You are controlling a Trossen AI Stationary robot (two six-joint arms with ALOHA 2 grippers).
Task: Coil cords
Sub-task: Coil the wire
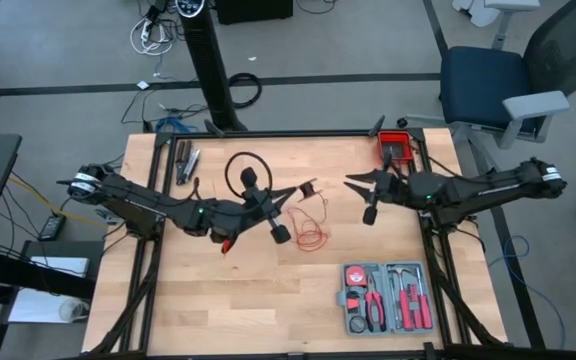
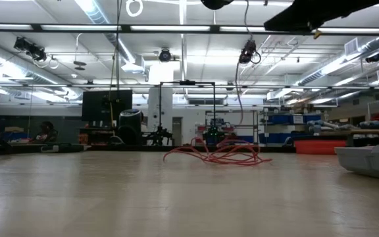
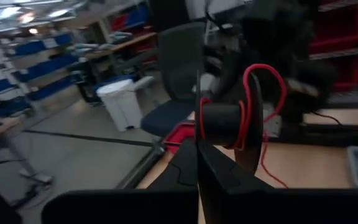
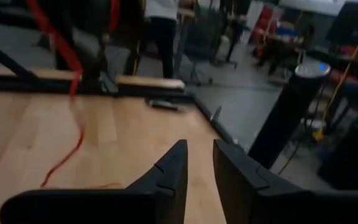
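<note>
From my station, starting at the left of the table (image 1: 188,300), my left gripper (image 1: 286,192) sits near the middle with its fingers pressed together; in its wrist view a strand of the red cord (image 1: 311,236) loops around a small dark spool at that closed tip, so I judge the spool pinched there, though I cannot make out the contact itself. Most of the cord lies as a loose tangle on the wood just beside that gripper, on the side toward the front edge, and the low view shows it as a flat heap of overlapping loops resting on the table. The small dark spool is held up in my left gripper, just behind the tangle. Further right, my right gripper (image 1: 359,184) hangs above the table with its fingers parted and nothing between them; the heap lies off its tip toward the left arm and toward the front edge. The left gripper is clearly nearer, so any winding move turns on that arm, with the right one having to cross toward centre. The grey tool case (image 1: 386,298) sits well apart at the front right. The cord's free ends are too thin to trace.
</note>
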